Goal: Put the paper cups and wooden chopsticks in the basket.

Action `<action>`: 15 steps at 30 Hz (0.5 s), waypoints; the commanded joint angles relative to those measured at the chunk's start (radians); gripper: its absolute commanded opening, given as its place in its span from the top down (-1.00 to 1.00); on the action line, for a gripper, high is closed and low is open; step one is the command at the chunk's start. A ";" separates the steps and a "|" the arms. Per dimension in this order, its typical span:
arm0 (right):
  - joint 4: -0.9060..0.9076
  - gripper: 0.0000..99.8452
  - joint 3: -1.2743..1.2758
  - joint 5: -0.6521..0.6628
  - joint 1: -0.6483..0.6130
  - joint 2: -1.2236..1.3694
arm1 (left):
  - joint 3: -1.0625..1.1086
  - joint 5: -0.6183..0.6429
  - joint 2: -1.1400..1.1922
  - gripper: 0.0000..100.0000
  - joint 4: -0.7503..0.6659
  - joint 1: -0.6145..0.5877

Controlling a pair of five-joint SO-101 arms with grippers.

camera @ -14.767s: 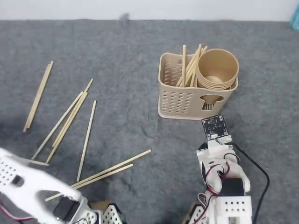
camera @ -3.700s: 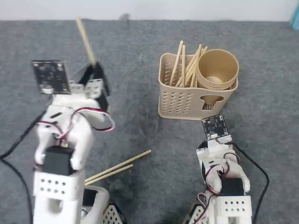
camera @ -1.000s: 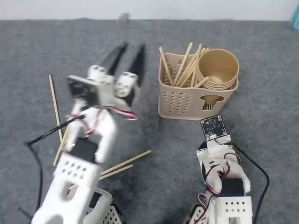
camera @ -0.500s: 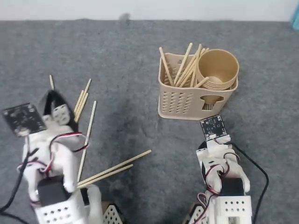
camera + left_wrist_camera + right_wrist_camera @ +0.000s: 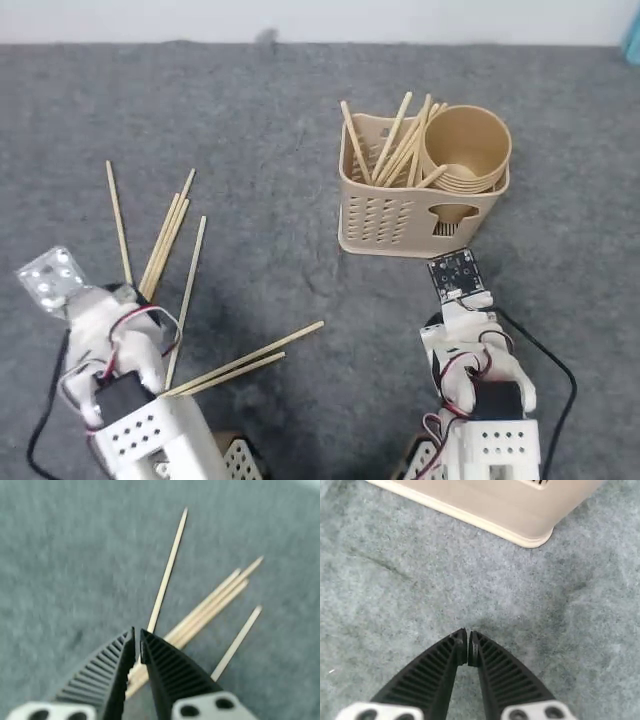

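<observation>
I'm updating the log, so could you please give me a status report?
Left gripper shut, empty, over loose chopsticks. Right gripper shut, empty, near basket. Paper cups already in basket. Nothing blocking.

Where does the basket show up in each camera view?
High view: the basket sits right of centre, holding paper cups.
Right wrist view: its lower wall lies just ahead of the right gripper.
Left wrist view: looks at loose chopsticks instead.
Shared landmark: the grey carpet under everything.

The left claw (image 5: 138, 631) has swung back from the basket (image 5: 390, 215) to the loose chopsticks (image 5: 166, 235), now closed.
</observation>
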 commanded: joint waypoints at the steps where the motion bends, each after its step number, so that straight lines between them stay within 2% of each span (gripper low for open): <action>1: 0.036 0.93 -0.130 0.020 0.018 -0.015 | 0.031 -0.026 -0.012 0.98 -0.032 0.025; 8: 0.206 0.93 -0.575 0.057 0.027 0.079 | 0.041 -0.101 -0.012 0.98 -0.021 0.071; 12: 0.351 0.92 -0.925 0.058 -0.018 0.331 | 0.041 -0.117 -0.012 0.98 -0.020 0.072; 15: 0.492 0.92 -1.229 0.049 -0.097 0.585 | 0.041 -0.121 -0.012 0.98 -0.020 0.072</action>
